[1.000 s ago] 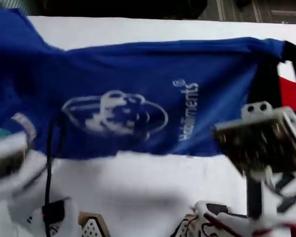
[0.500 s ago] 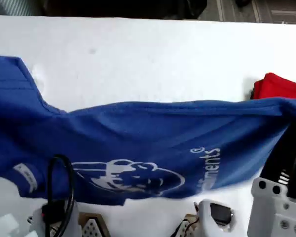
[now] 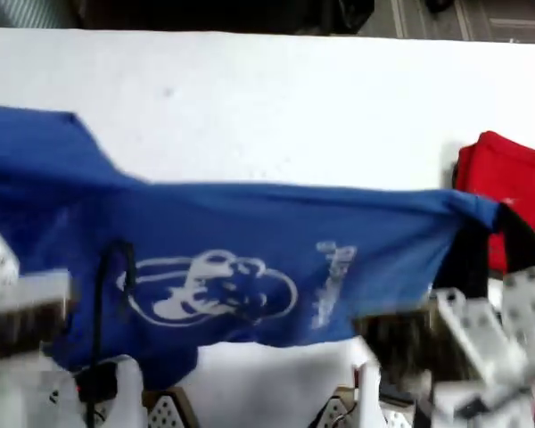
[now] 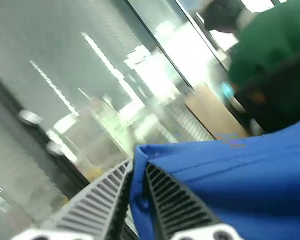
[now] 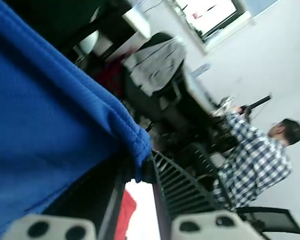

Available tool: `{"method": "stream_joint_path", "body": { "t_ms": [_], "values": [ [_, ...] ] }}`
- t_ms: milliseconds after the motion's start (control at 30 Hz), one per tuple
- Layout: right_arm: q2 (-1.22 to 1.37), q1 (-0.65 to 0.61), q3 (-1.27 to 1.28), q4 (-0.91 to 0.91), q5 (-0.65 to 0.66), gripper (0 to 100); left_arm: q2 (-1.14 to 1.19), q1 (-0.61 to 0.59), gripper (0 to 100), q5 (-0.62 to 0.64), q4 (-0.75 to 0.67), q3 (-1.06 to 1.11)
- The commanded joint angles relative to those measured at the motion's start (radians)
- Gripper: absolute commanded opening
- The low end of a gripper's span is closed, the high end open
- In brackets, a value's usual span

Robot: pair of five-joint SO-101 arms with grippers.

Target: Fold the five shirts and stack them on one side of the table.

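While my left pincer (image 4: 139, 169) and right pincer (image 5: 140, 166) each pinch one end of its edge, the blue shirt (image 3: 250, 259) hangs stretched over the table (image 3: 276, 98). It looks light, soft and limp; I judge the corners are the best hold.

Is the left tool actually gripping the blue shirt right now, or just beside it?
Touching. The left wrist view shows the left tool shut on the blue shirt, with the fabric's edge pinched between its ribbed fingers.
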Motion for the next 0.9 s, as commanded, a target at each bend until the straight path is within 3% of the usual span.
{"method": "stream_joint_path", "body": {
  "t_ms": [0, 333, 500, 667, 867],
  "values": [
    [-0.002, 0.005, 0.172, -0.091, 0.008, 1.8, 0.005, 0.005, 2, -0.002, -0.037, 0.169],
    [0.002, -0.185, 0.608, -0.481, 0.008, 1.8, 0.007, 0.05, 2, -0.005, -0.585, 0.707],
    [0.007, -0.24, 0.829, -0.776, 0.008, 1.8, 0.064, 0.117, 2, -0.1, -0.853, 0.919],
    [0.142, -0.268, 0.881, -0.974, 0.003, 1.8, 0.271, 0.125, 2, -0.107, -1.028, 0.91],
    [0.4, -0.269, 0.741, -1.099, 0.0, 1.8, 0.547, 0.128, 2, -0.097, -1.042, 0.677]
  ]
}}
